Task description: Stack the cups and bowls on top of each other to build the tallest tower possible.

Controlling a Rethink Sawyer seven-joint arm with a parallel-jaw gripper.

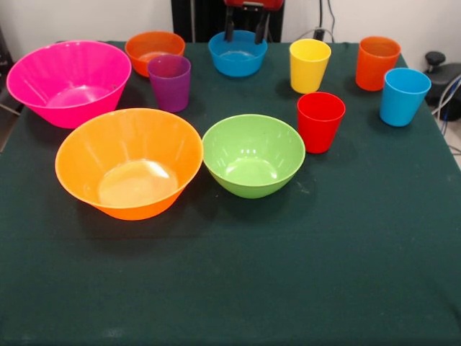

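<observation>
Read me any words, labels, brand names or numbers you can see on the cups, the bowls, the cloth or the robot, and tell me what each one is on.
No text can be read anywhere in this view.
The round glossy plastic bowls, such as the large pink bowl and the medium green bowl, are plain.
The small plastic tumblers, such as the yellow cup and the red cup, carry no print.
The dark green tablecloth is unmarked.
The gripper shows no legible label.

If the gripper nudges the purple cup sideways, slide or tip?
Probably tips: the purple cup stands upright, tall for its narrow base, on a cloth-covered table that likely grips it. It looks like light, stiff, glossy plastic, perhaps slippery to grasp.
</observation>
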